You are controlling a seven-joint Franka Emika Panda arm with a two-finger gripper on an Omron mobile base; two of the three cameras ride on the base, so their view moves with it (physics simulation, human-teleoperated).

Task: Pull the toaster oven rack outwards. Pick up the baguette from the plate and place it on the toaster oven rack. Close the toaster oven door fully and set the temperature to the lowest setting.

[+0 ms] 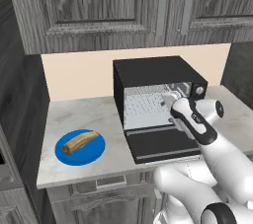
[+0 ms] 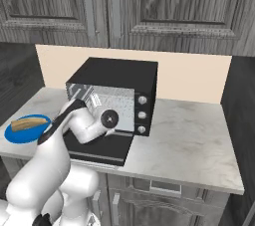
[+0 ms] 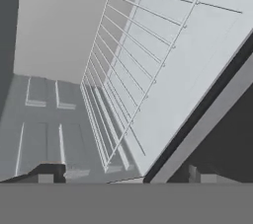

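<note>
The black toaster oven [image 1: 153, 70] [image 2: 117, 73] stands at the back of the counter. Its door [image 1: 160, 144] [image 2: 97, 148] is folded down flat. The silver wire rack [image 1: 143, 107] [image 3: 133, 70] lies inside the cavity. My gripper [image 1: 173, 103] [image 3: 124, 176] is at the oven's mouth, open, and the rack's front edge lies beyond its fingertips [image 3: 47, 173], not yet between them. The tan baguette [image 1: 80, 141] [image 2: 29, 122] rests on the blue plate [image 1: 96, 151] [image 2: 15, 134], left of the oven.
Three silver knobs [image 2: 142, 115] run down the oven's right face. Dark wood cabinets [image 1: 99, 1] hang above the counter. A dark wall [image 1: 20, 109] bounds the marble counter [image 2: 189, 140] on the left, and bare surface lies right of the oven.
</note>
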